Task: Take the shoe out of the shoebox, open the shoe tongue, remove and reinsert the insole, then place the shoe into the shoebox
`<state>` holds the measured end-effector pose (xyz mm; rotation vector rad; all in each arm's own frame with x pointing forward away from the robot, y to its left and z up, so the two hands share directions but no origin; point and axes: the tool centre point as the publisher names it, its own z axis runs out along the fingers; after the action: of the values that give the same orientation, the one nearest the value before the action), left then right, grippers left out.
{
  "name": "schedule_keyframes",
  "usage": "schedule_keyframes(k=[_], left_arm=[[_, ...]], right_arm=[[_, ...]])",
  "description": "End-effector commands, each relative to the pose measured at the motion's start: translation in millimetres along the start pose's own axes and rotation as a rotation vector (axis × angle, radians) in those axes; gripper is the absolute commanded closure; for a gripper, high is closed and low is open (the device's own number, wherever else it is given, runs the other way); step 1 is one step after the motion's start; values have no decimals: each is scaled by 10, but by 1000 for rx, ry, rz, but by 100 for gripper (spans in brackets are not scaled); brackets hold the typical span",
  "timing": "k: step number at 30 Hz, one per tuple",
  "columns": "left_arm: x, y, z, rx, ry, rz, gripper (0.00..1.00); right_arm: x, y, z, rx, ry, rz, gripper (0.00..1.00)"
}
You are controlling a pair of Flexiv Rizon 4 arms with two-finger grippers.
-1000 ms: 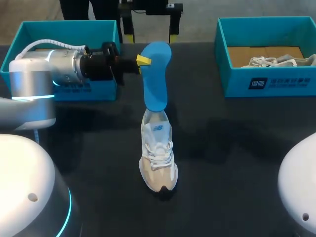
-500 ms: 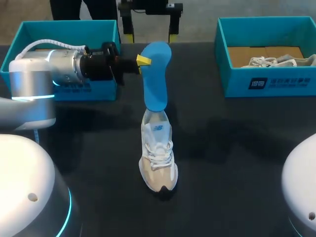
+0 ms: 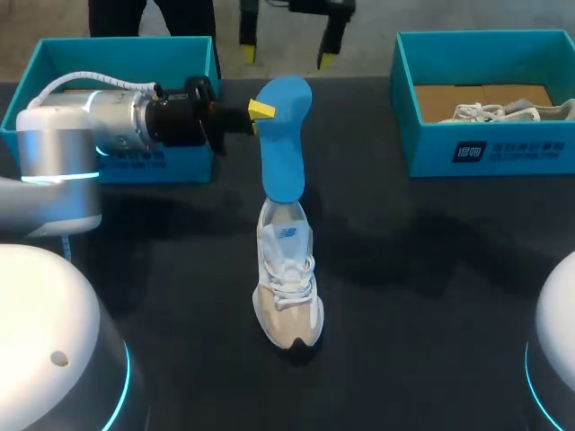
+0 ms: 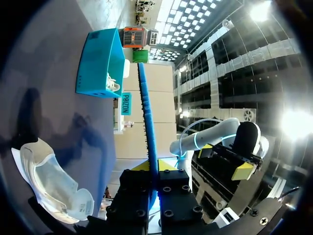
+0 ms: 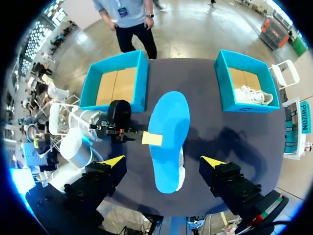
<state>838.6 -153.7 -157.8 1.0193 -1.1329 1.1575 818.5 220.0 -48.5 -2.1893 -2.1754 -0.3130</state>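
Note:
A blue insole [image 3: 286,135] is held about level in the air, well clear of the white shoe [image 3: 287,278] in the middle of the table. My left gripper [image 3: 261,109] comes in from the left and is shut on the insole's edge. In the left wrist view the insole [image 4: 146,117] is edge-on between the fingers of the left gripper [image 4: 154,167], with the shoe [image 4: 49,181] below. My right gripper [image 3: 284,57] hangs open high above the far side of the table. From the right wrist, this gripper [image 5: 163,161] looks straight down on the insole [image 5: 168,137].
A teal shoebox [image 3: 54,56] stands at the back left, behind my left arm. A second teal shoebox [image 3: 490,148] at the back right holds another white shoe [image 3: 503,109]. Dark tabletop lies to both sides of the shoe.
My right gripper has shifted slightly right and further up, toward the far edge of the view. The left gripper, insole and shoe have not moved.

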Motion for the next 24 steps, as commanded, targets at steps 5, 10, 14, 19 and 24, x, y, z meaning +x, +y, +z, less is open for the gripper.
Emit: schedule_keyframes(k=[5, 10, 14, 19, 24], left_arm=[[5, 11, -3, 1, -3, 0, 100], [5, 11, -3, 1, -3, 0, 100], [5, 11, -3, 1, -3, 0, 100], [5, 11, -3, 1, -3, 0, 100], [5, 11, -3, 1, -3, 0, 100]], right_arm=[[-446, 12, 7, 28, 364, 13, 0], [-548, 26, 52, 52, 479, 10, 0], [-627, 33, 84, 51, 530, -4, 0], [-700, 28, 112, 38, 612, -1, 0], [-799, 14, 165, 24, 713, 18, 0]])
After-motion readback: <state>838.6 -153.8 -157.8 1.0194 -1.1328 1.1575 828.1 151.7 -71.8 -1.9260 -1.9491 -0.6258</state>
